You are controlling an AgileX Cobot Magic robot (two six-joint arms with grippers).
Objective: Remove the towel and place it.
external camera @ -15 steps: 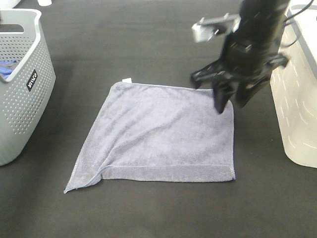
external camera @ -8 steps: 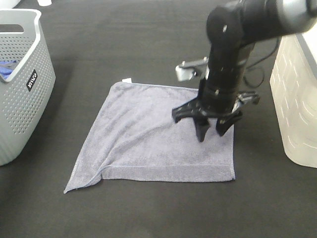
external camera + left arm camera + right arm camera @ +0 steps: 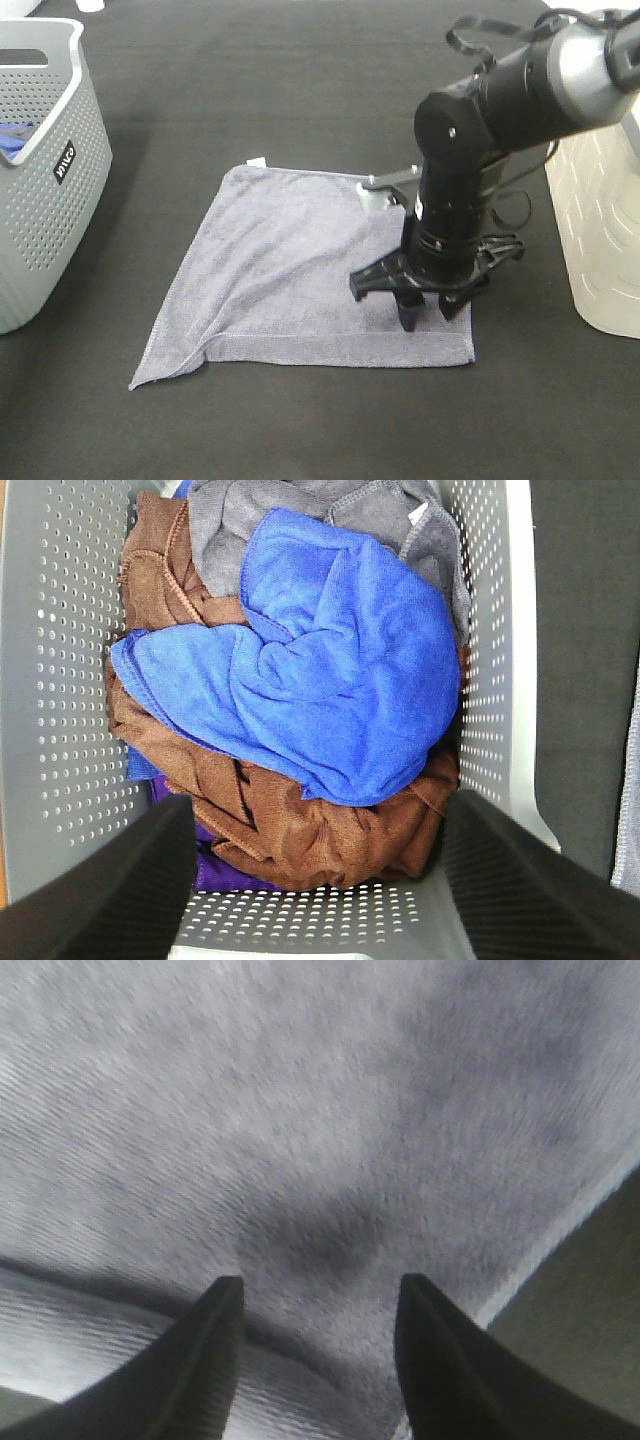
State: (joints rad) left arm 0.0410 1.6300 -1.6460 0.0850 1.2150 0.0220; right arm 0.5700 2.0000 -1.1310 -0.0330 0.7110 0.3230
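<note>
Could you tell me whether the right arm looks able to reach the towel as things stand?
Probably yes: its open fingers hang close over the towel near one corner, with nothing between them.

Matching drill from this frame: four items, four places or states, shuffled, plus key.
Items
1. square grey-lavender terry towel
2. bright blue microfibre cloth
3. right gripper
4. cream plastic container

Places or states
A. crumpled on top of brown cloths inside the grey perforated basket
B. spread out on the black table, near-left corner folded
C. standing at the right edge of the exterior high view
D. jaws open, low over the towel's near-right part

Pairs: 1-B, 2-A, 3-D, 4-C
</note>
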